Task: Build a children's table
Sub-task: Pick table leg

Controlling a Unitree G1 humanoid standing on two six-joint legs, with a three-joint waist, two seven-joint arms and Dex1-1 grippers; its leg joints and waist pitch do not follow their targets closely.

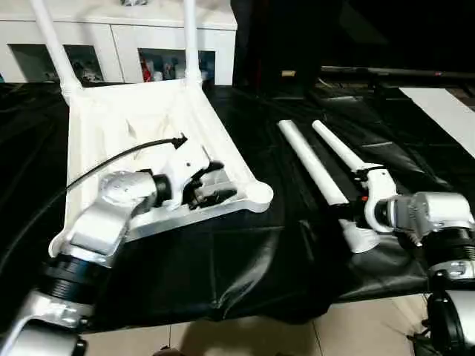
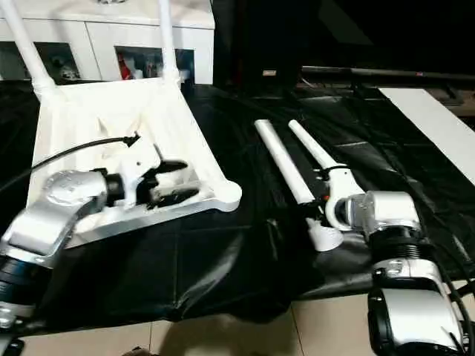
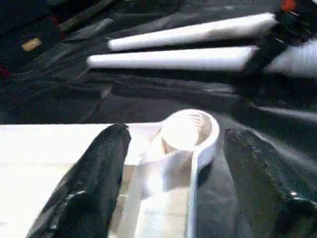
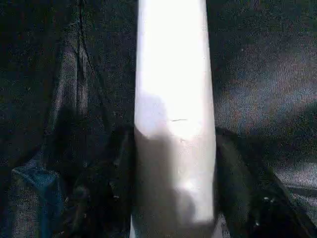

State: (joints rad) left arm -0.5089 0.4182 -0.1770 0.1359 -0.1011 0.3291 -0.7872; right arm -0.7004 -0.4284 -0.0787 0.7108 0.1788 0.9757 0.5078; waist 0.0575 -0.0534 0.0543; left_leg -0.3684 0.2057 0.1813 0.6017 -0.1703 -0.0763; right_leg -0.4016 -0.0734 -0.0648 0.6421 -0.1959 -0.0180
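The white table top (image 1: 111,126) lies upside down on a black cloth, and two legs (image 1: 52,44) (image 1: 190,37) stand up from its far corner sockets. My left gripper (image 1: 214,184) is open over the top's near right rim. Its fingers (image 3: 99,168) straddle the rim wall just short of the empty corner socket (image 3: 188,130). Two loose legs lie side by side on the cloth to the right. My right gripper (image 1: 355,204) is shut on the nearer leg (image 1: 312,163) close to its thick end, a finger pressed to each side (image 4: 233,183). The other loose leg (image 1: 338,147) lies beside it.
A white cabinet (image 1: 111,37) stands behind the table top. A flat white board (image 1: 445,111) lies at the far right on the cloth. A black cable (image 1: 96,167) arcs over my left forearm. Tiled floor (image 1: 297,334) shows past the cloth's near edge.
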